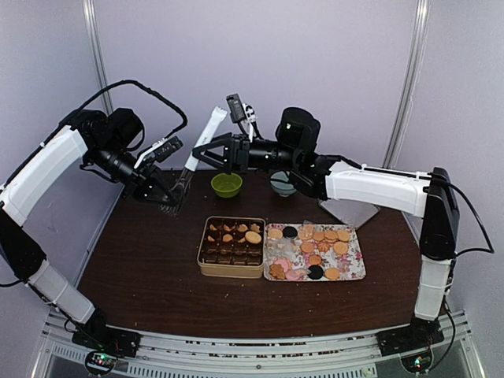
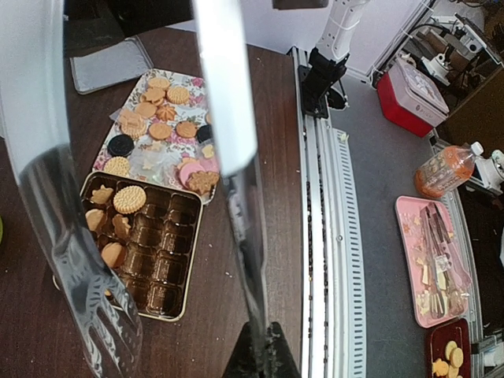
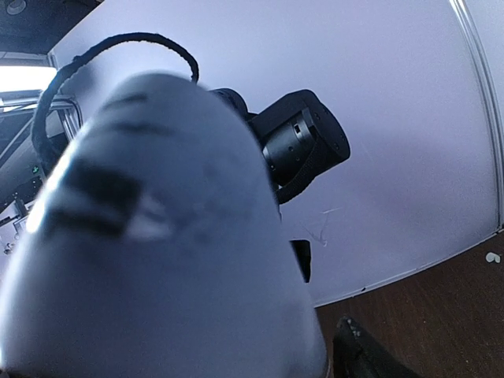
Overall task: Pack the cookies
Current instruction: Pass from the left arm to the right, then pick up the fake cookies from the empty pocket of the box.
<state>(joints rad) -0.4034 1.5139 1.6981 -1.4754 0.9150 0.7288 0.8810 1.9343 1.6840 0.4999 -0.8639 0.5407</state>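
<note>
On 1 tray [image 1: 357, 257] most cookies [image 1: 323, 235] lie flat, 2 of them black; others sit in 1 tin [image 1: 231, 272]. Left gripper [image 1: 167, 193] clamps tilted tongs [image 1: 213, 123]; right gripper [image 1: 201, 150] at their handle, grip unclear.

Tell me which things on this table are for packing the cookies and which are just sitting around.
For the job: cookies, floral tray, tin, tongs.
Lying about: green bowl, blue bowl, grey flat tray.
</note>
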